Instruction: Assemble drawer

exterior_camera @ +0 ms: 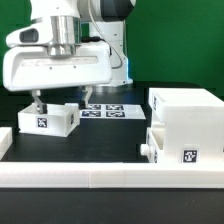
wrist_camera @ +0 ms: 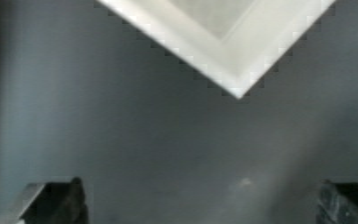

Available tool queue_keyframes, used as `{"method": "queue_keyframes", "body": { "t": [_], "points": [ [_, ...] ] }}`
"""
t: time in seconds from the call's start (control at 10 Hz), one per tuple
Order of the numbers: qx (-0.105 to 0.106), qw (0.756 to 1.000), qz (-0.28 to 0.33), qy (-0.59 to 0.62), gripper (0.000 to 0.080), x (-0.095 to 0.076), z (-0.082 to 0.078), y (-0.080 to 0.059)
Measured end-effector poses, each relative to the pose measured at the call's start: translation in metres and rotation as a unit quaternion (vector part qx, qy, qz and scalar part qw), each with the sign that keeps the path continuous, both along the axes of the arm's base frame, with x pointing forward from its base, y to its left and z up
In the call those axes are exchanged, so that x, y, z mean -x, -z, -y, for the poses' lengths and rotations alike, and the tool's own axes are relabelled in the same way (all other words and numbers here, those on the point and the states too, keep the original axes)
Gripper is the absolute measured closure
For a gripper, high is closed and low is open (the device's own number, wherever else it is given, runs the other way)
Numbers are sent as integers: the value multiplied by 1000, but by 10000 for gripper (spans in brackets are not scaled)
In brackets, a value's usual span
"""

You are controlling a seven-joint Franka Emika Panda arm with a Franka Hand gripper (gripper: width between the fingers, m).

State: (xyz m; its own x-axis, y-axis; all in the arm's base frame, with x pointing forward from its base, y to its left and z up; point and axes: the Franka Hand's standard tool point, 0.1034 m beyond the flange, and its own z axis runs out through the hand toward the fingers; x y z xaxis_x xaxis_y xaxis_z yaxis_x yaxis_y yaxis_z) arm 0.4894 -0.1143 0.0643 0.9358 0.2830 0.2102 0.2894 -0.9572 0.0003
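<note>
The drawer's large white housing point(exterior_camera: 190, 118) stands at the exterior view's right. One small knobbed tray point(exterior_camera: 172, 146) sits at its lower front, with a tag facing out. The second small tray point(exterior_camera: 48, 118) stands loose on the dark table at the exterior view's left, also with a tag on its front. My gripper point(exterior_camera: 62, 101) hangs just above and in front of this loose tray, with its jaws wide apart and nothing between them. In the wrist view only a white corner of the tray point(wrist_camera: 234, 70) shows. It lies well ahead of the gripper point(wrist_camera: 202, 205), over bare dark table.
The marker board point(exterior_camera: 108, 110) lies flat on the table behind the middle. A long low white rail point(exterior_camera: 110, 178) runs along the front edge, and a piece of it point(exterior_camera: 5, 142) turns up at the exterior view's left.
</note>
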Motion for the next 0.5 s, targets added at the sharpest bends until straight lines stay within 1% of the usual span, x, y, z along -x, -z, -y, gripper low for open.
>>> {"method": "queue_keyframes", "body": {
  "t": [0.1, 0.2, 0.3, 0.5],
  "points": [
    [-8, 999, -2, 46, 150, 7, 4, -2],
    [-9, 998, -1, 64, 150, 16, 6, 0],
    [-17, 996, -5, 89, 150, 17, 4, 1],
    [-16, 996, -5, 82, 150, 17, 4, 2]
  ]
}}
